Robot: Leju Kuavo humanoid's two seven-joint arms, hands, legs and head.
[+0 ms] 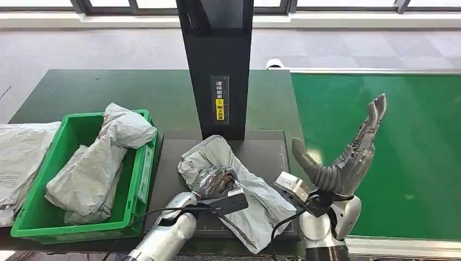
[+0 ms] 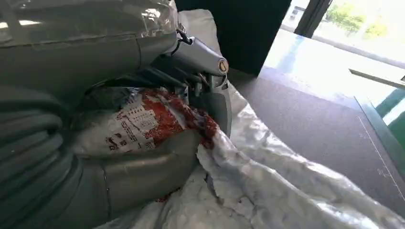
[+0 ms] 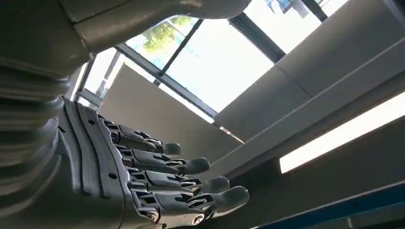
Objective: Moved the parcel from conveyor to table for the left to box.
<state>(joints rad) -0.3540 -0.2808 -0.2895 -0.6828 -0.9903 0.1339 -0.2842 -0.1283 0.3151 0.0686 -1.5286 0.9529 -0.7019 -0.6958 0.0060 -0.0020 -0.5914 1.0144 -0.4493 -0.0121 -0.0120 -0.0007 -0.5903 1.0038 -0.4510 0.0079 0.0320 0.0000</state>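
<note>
The grey parcel (image 1: 239, 185) lies crumpled on the dark mat (image 1: 269, 147) on the worktop (image 1: 108, 89), near the foot of the black post (image 1: 217, 65). The left hand (image 1: 216, 182) rests on it, fingers (image 2: 210, 71) clenched into the plastic wrap, grasping it. The right hand (image 1: 348, 157) is raised over the near edge of the green conveyor (image 1: 402, 141), fingers (image 3: 191, 167) released and spread, holding nothing. At left, a green bin (image 1: 140, 163) holds more grey bags (image 1: 100, 163).

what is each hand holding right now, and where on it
The left hand grips the grey parcel by its bunched middle on the dark platform. The right hand holds nothing, fingers spread above the conveyor.
</note>
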